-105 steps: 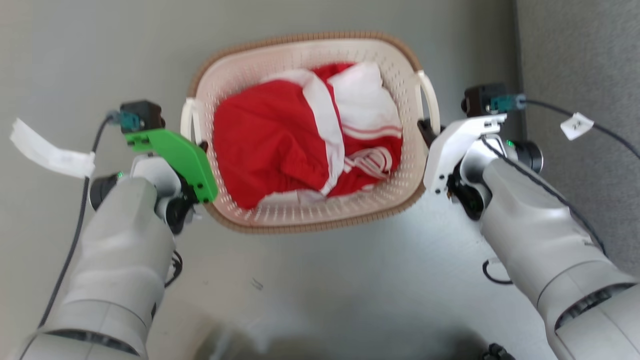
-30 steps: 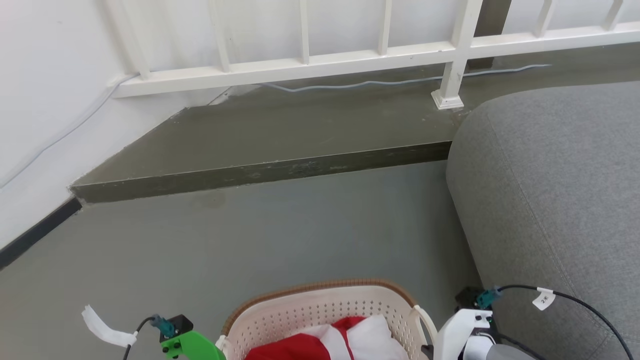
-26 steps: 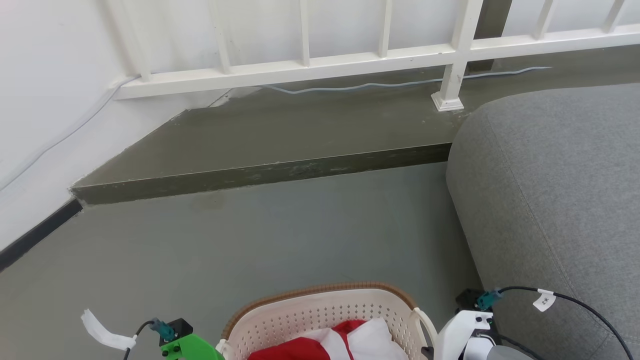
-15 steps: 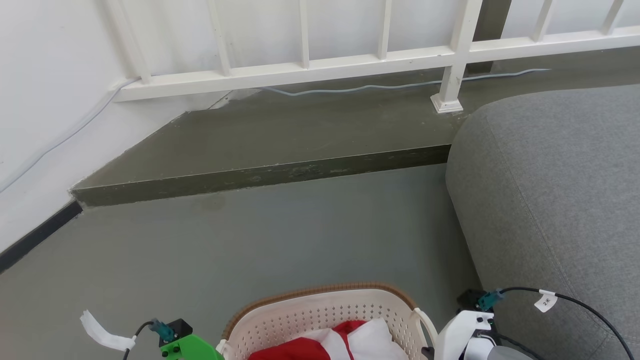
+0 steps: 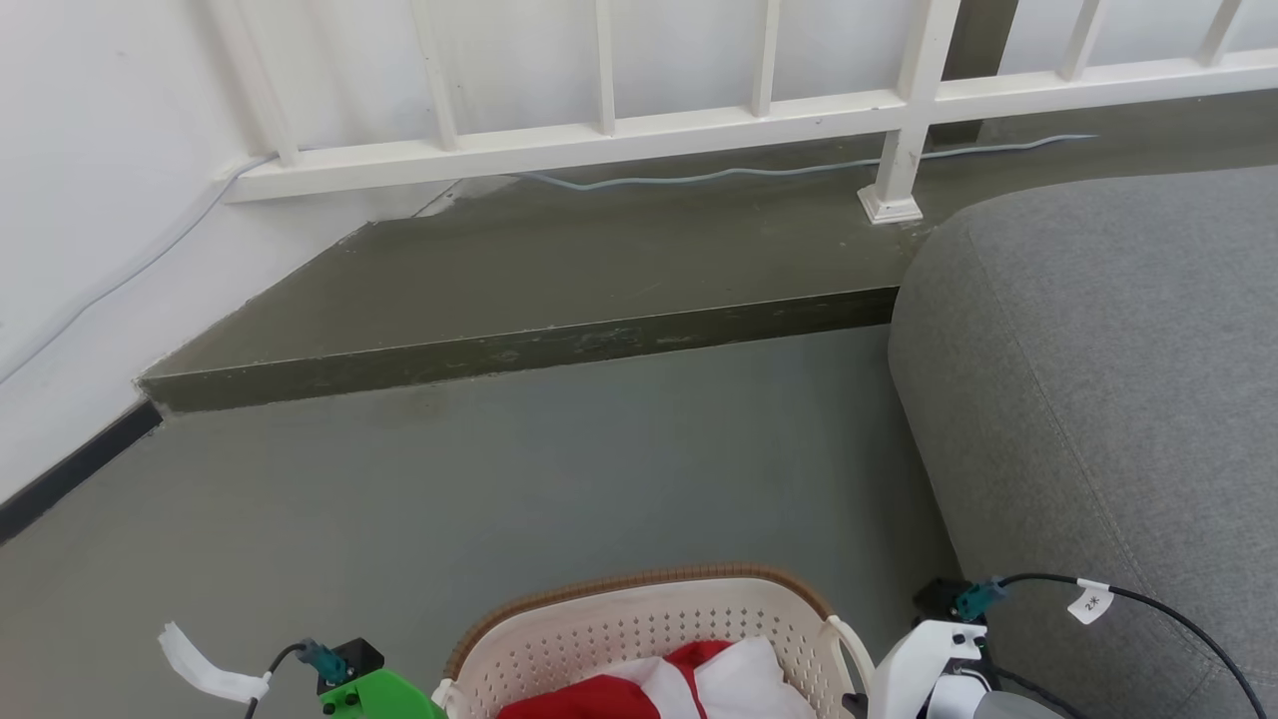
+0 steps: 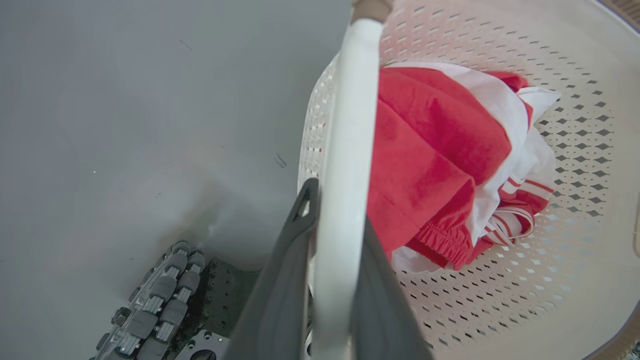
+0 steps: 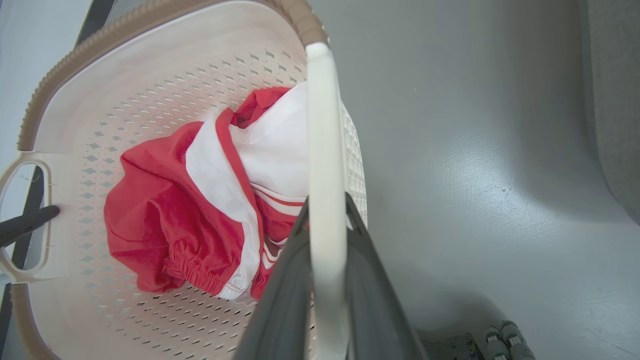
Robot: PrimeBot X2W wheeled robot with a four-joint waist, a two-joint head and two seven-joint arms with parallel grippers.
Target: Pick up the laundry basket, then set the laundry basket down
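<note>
Laundry basket [image 5: 639,581] pokes in at the bottom centre of our head view, between our two arms and just left of the sofa in frame. Going by size, the grey floor [image 5: 479,479] takes up most of the middle of that frame. The grey sofa [image 5: 1098,379] fills the right side. A darker raised step [image 5: 559,270] runs across the upper half, with a white railing [image 5: 599,135] along the top and a pale cable [image 5: 759,172] snaking under it.

The laundry basket itself is cream with lots of little holes and a brown rim, and red and white clothes [image 6: 430,150] are bunched inside. Our left pincer [image 6: 337,215] is clamped on the left handle [image 6: 350,100], one dark finger either side of the white loop, in the lower middle of the left wrist view. Same deal in the right wrist view: the right pincer [image 7: 326,210] is squeezed onto the right handle [image 7: 322,125]. We can't tell if the basket's bottom is clear of the floor.

Smallest bits in the head view: a green bracket [image 5: 384,696] at lower left, a white bracket [image 5: 914,664] at lower right, and a tiny paper tag [image 5: 1089,601] on the black wire there.
</note>
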